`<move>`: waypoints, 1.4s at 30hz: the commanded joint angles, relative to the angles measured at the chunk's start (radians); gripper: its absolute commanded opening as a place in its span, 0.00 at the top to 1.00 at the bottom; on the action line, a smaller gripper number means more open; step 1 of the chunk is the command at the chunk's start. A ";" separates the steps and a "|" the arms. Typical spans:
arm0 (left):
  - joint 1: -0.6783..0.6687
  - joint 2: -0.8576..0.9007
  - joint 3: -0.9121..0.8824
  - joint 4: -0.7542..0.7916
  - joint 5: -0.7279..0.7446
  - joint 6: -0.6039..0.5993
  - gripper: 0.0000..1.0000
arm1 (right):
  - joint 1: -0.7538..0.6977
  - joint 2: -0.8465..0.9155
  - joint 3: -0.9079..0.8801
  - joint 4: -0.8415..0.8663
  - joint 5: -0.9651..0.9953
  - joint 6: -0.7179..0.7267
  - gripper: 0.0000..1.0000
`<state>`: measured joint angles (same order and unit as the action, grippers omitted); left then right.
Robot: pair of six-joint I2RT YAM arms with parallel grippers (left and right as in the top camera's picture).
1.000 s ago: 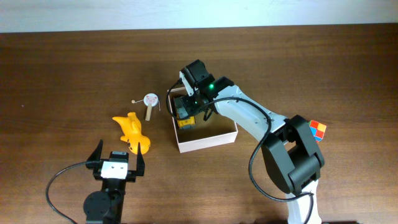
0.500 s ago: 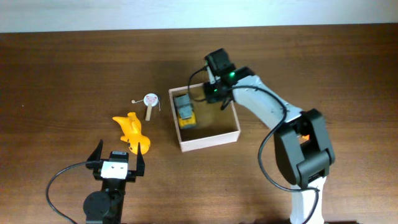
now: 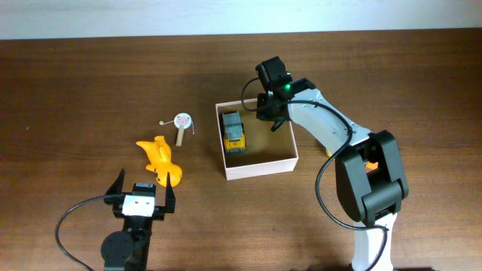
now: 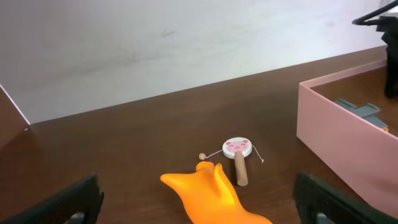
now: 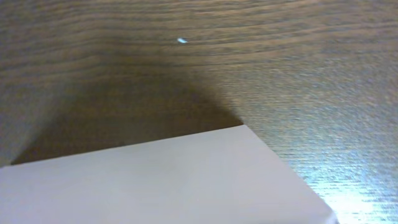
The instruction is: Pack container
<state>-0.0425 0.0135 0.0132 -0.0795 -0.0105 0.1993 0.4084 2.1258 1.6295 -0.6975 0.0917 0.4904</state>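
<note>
Overhead and wrist views, packing in progress. The left gripper [image 3: 143, 187] sits at the near edge of the wooden table [image 3: 75, 90] with its jaws spread fully apart. Its dark fingers [image 4: 71, 200] stand at the two sides of its wrist view, holding and touching nothing. Just ahead of it lies a yellow toy animal [image 3: 160, 159], and beyond that a small rattle drum [image 3: 181, 120] on a wooden stick.

The right gripper [image 3: 271, 114] hangs over the far right part of the container [image 3: 260, 168], at or just inside its back wall. From above the arm's dark body hides the fingertips. The right wrist view shows only a blurred white surface close to the lens against the wood grain. Whether these jaws are clenched, released, or grasping the wall cannot be told.

The container stands near the middle of the table, to the right of the drum and the yellow toy, and apart from both. Its walls are pale pink and its floor is tan. A yellow and grey toy truck [image 3: 235, 132] lies inside along the left wall.

The one printed mark that can be made out is a pink pig face on the drum's white disc [image 4: 237, 147].
</note>
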 commanded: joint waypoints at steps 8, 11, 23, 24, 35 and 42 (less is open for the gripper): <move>0.002 -0.008 -0.004 -0.004 0.011 0.016 0.01 | -0.020 0.012 -0.010 -0.016 0.082 0.158 0.84; 0.002 -0.008 -0.004 -0.004 0.011 0.016 0.01 | -0.034 0.012 -0.010 -0.031 0.085 0.205 0.86; 0.002 -0.008 -0.004 -0.004 0.011 0.016 0.01 | -0.059 0.010 0.010 -0.048 0.044 0.126 0.51; 0.002 -0.008 -0.004 -0.004 0.011 0.015 0.01 | -0.058 0.007 0.021 -0.059 0.035 0.117 0.45; 0.002 -0.008 -0.004 -0.004 0.011 0.016 0.01 | -0.029 -0.056 0.274 -0.258 -0.147 -0.160 0.23; 0.002 -0.008 -0.004 -0.004 0.011 0.015 0.01 | -0.046 -0.061 0.389 -0.427 -0.075 -0.256 0.21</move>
<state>-0.0425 0.0135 0.0132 -0.0795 -0.0105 0.1993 0.3740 2.1120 1.9682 -1.0843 -0.0166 0.3077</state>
